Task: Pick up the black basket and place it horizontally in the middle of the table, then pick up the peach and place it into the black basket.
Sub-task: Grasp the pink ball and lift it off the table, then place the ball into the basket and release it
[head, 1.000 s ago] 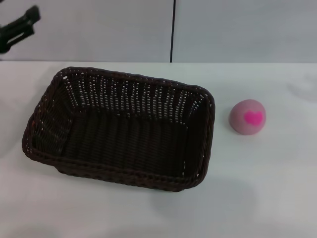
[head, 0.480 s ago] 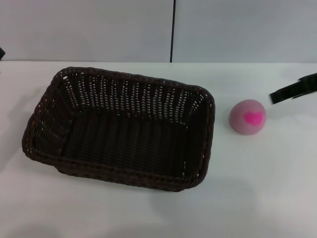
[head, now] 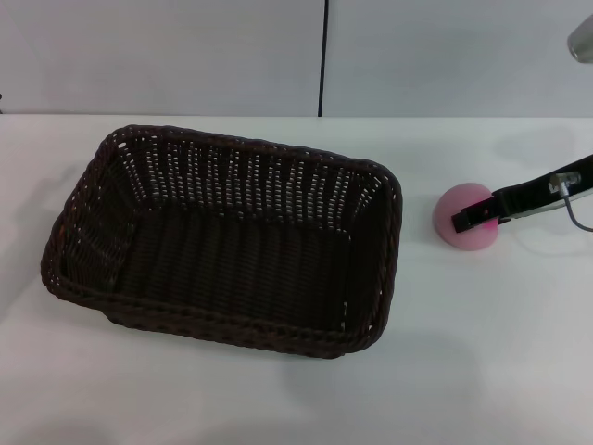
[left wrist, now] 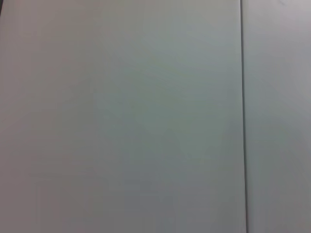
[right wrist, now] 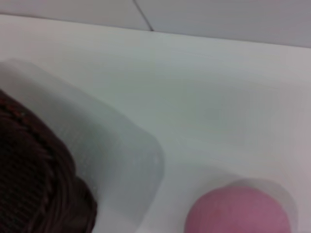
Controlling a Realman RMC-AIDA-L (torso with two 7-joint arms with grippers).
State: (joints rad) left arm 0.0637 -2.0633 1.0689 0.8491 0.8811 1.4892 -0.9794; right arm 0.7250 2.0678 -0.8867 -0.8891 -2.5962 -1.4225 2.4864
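Note:
The black basket sits level on the white table, left of the middle, open side up and empty. The pink peach lies on the table to the basket's right, a short gap from it. My right gripper reaches in from the right edge, and its black tip lies over the peach's middle. The right wrist view shows the peach close by and a corner of the basket. My left gripper is out of view; its wrist view shows only wall.
A pale grey wall with a dark vertical seam stands behind the table. A grey cable hangs off the right arm. Bare tabletop lies in front of the basket and around the peach.
My right gripper has come in from the right edge and moved left onto the peach. My left arm has left the view at the top left. Basket and peach have not moved.

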